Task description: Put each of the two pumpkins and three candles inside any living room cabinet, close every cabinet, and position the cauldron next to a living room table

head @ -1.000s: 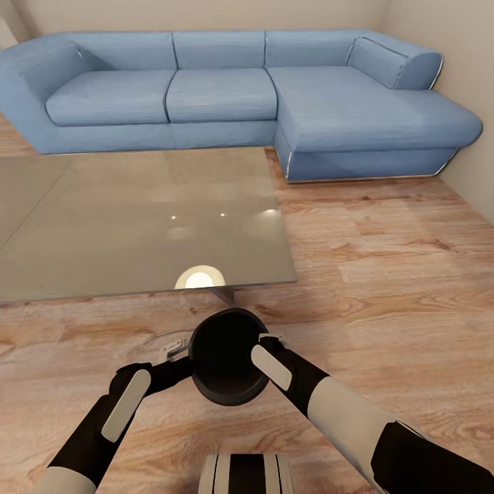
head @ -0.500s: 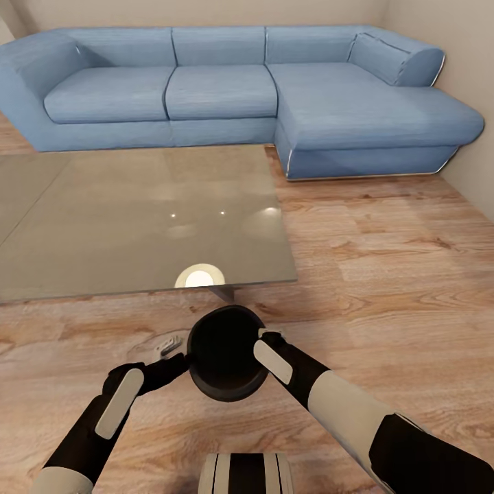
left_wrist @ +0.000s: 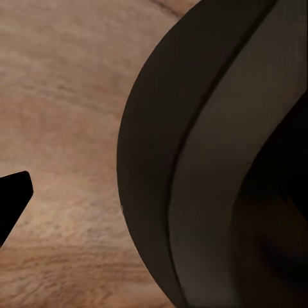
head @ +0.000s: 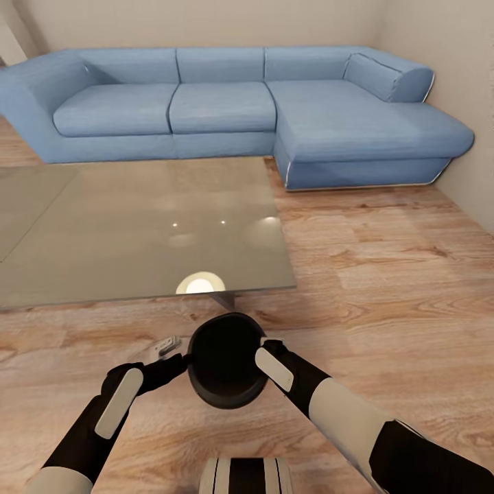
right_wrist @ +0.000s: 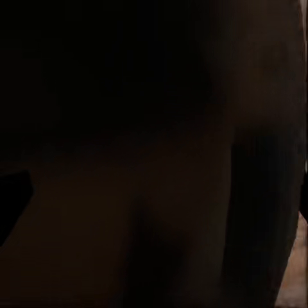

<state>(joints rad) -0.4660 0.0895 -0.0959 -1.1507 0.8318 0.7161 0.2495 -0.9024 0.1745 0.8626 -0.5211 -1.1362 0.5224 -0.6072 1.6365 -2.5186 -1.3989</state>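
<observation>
Black and matte, the cauldron (head: 225, 360) sits between the two arms, with the left pincer (head: 180, 362) at one side of its rim and the right pincer (head: 263, 347) at the other. Whether it rests on the wooden floor (head: 384, 288) or hangs just above it cannot be told. The left wrist view shows the pot's flared rim and belly (left_wrist: 212, 167) close in front, with one dark fingertip (left_wrist: 13, 196) standing apart from it over the floor boards; how far the left pincer is spread cannot be told. The right wrist view is dark with the cauldron's wall (right_wrist: 160, 154) pressed close, and the state of the right pincer cannot be told either. Just beyond both pincers is the near edge of the grey coffee table (head: 137, 226), with one angled leg (head: 223, 299) under it. Well past the coffee table stands a blue corner sofa (head: 226, 110).
</observation>
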